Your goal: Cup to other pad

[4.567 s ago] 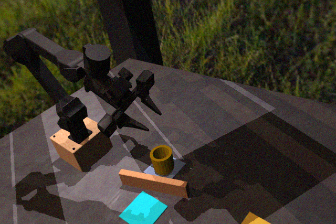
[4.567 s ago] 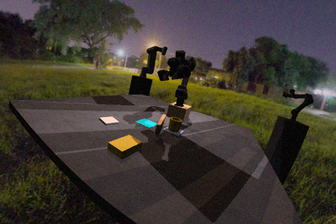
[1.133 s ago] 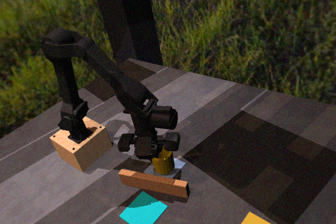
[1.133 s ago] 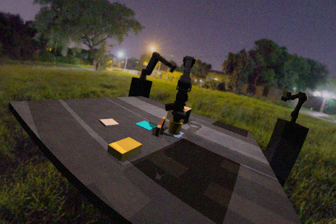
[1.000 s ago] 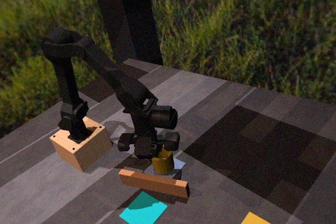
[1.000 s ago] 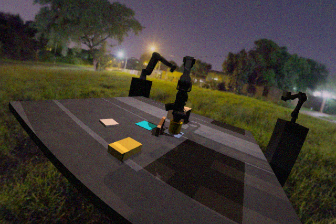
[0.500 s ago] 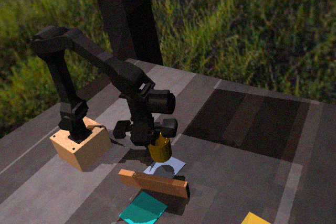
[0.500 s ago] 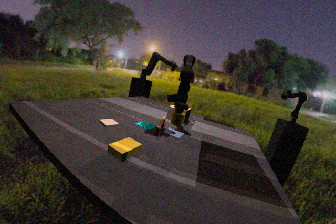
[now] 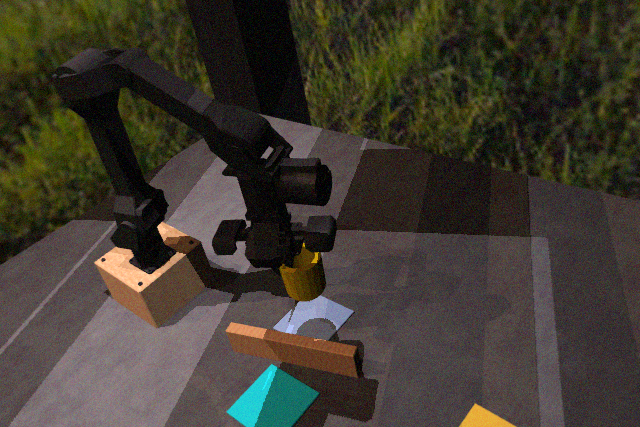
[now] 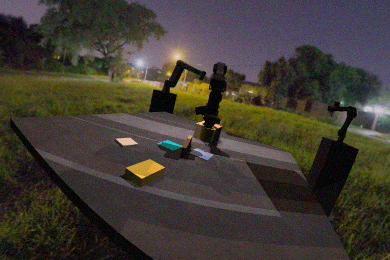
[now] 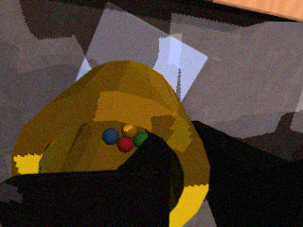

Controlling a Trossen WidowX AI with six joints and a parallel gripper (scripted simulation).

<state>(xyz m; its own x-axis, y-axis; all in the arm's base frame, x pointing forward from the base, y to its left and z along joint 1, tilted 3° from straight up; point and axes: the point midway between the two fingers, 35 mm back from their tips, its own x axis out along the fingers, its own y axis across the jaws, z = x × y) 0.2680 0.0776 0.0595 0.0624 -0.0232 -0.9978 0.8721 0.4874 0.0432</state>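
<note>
The yellow cup (image 9: pixel 305 281) (image 10: pixel 207 134) (image 11: pixel 128 109) is off the table, roughly upright, above the pale blue pad (image 9: pixel 337 310) (image 10: pixel 206 154) (image 11: pixel 191 61). My gripper (image 9: pixel 294 258) (image 11: pixel 178 130) is shut on the cup's wall, with one dark finger inside the cup and one outside. Several marbles (image 11: pixel 125 144), blue, orange, red and green, lie inside the cup in the wrist view. A flat cyan square (image 9: pixel 258 401) (image 10: pixel 169 145) lies beyond the wooden bar, and a pale pink square (image 10: pixel 125 141) lies farther off. I cannot tell which is the other pad.
The upright wooden bar (image 9: pixel 310 352) (image 10: pixel 187 142) stands right beside the pale blue pad, between it and the cyan square. A yellow block (image 9: pixel 483 418) (image 10: pixel 144 168) lies farther out. My arm's wooden base (image 9: pixel 149 290) is behind the cup. Dark pedestals (image 9: pixel 222 45) (image 10: pixel 332 168) stand off the table.
</note>
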